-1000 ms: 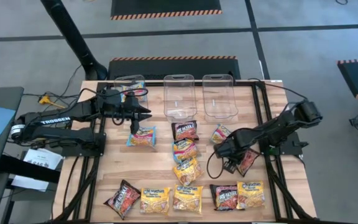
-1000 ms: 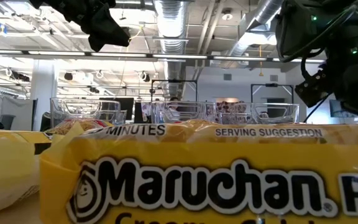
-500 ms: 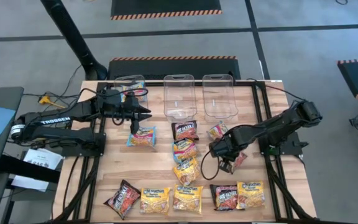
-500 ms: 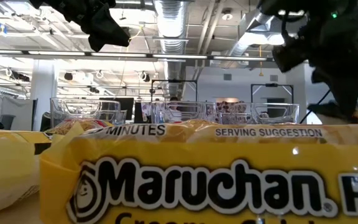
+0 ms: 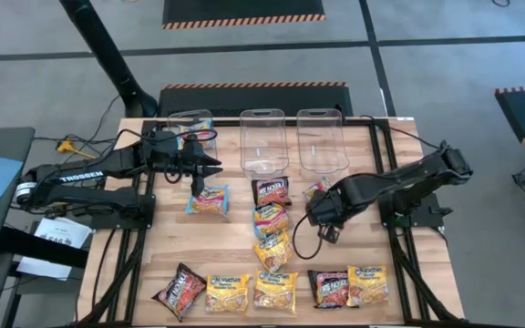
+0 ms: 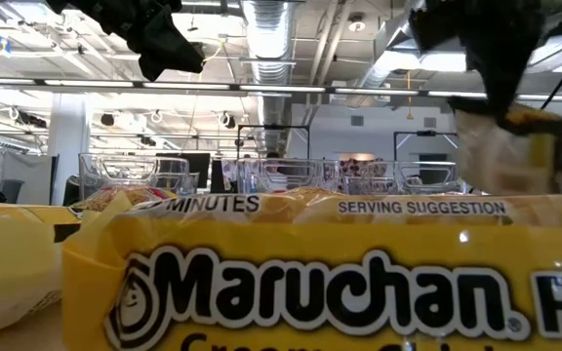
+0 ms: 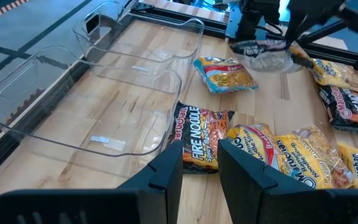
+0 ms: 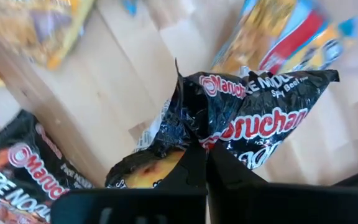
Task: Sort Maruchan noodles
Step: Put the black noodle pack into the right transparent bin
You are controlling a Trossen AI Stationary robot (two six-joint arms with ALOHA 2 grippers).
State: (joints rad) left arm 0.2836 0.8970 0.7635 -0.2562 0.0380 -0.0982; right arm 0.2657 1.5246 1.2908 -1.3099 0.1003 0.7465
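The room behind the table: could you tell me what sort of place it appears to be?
Probably a lab or workshop in an industrial hall: exposed ceiling ducts, hazard-striped floor mats, and a wooden table with clear bins between two robot arms.

Black-red packet (image 8: 229,118), yellow-orange packet (image 5: 367,284), pale wooden table (image 5: 231,246), clear bins (image 5: 263,141)

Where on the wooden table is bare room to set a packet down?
Bare wood lies left of the blue-pink packet, down to the front row's black-red packet, and right of the right pincer, above the yellow packet. The centre pile is crowded.
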